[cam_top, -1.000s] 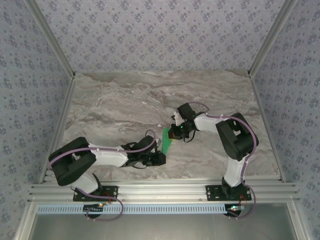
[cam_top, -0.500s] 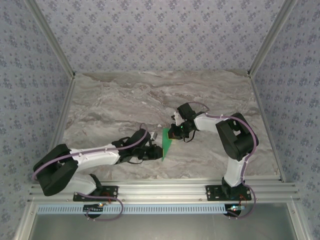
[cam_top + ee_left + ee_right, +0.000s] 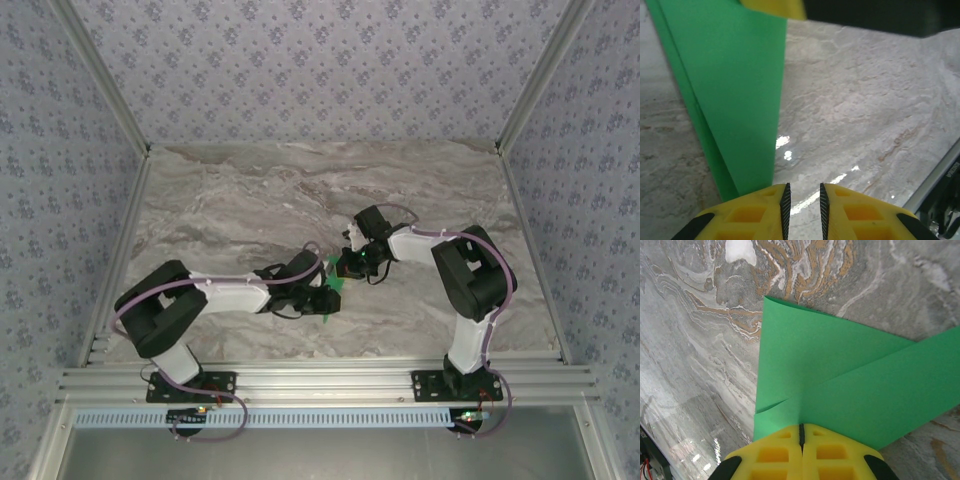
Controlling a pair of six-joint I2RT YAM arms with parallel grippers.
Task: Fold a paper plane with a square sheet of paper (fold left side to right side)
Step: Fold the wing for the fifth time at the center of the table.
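Thin, limp, light paper (image 3: 840,375); likely best taken at a creased edge. Shut, pressing down on top of it: right gripper (image 3: 801,427). Barely parted, empty: left gripper (image 3: 802,192), paper just left of tips.

A robot lab cell dressed to look homely: a marble-patterned table (image 3: 230,210) is boxed in by floral-papered walls (image 3: 320,70) left, right and far, with bare aluminium rails (image 3: 320,381) along the near edge.
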